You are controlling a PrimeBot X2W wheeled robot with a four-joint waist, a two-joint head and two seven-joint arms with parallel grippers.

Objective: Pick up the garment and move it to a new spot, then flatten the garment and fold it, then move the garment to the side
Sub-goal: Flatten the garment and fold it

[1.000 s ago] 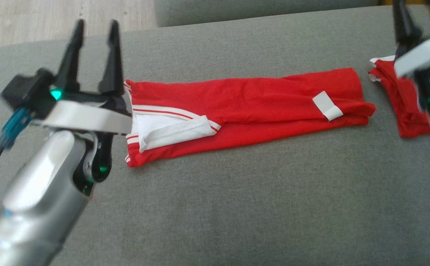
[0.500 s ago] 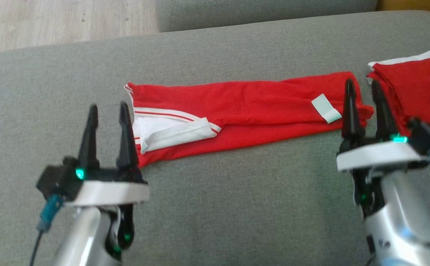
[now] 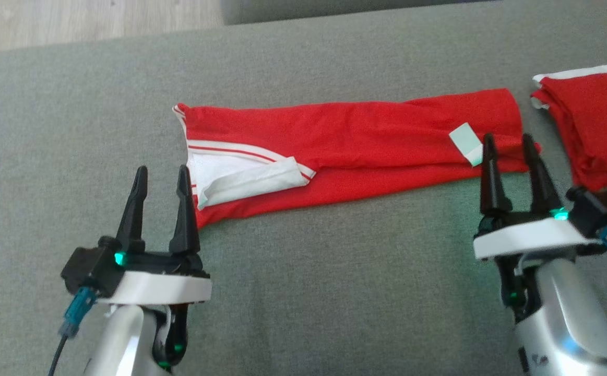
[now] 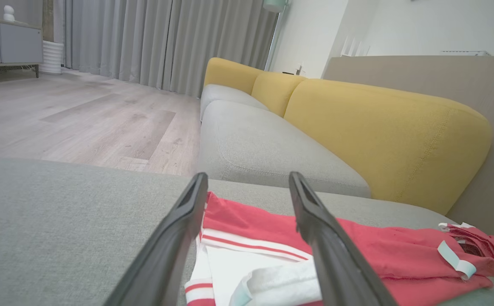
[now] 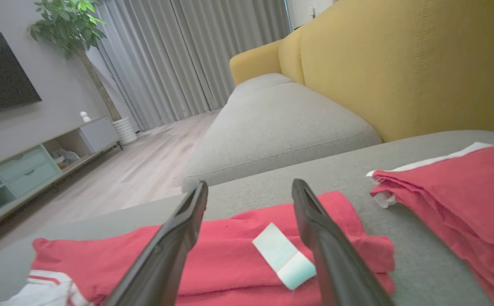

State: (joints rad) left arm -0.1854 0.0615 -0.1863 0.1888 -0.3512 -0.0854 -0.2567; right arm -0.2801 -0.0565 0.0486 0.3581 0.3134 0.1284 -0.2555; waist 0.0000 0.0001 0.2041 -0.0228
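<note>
A red sports garment with white trim, folded into a long narrow strip (image 3: 355, 141), lies flat near the middle of a broad grey fabric cushion (image 3: 334, 292). Its long axis runs side to side across the robot's front. The end with the white lining and striped band is on the robot's left, and the end with a small pale sewn-in label (image 3: 467, 143) is on its right. The left gripper (image 3: 161, 169) is at the near corner of the striped end, and the right gripper (image 3: 508, 137) is at the near edge of the label end, so each arm is about equally close to its own end. Both pairs of dark fingers are spread apart and empty, pointing away from the robot with the cloth just beyond their tips. Whether any fingertip touches the fabric cannot be told. Nothing lies between the fingers and the strip. A second folded red garment with a white edge (image 3: 595, 130) lies just right of the label end across a narrow gap of cushion, and the right arm could brush it. Pale wooden floor (image 3: 73, 21) lies beyond the cushion.
</note>
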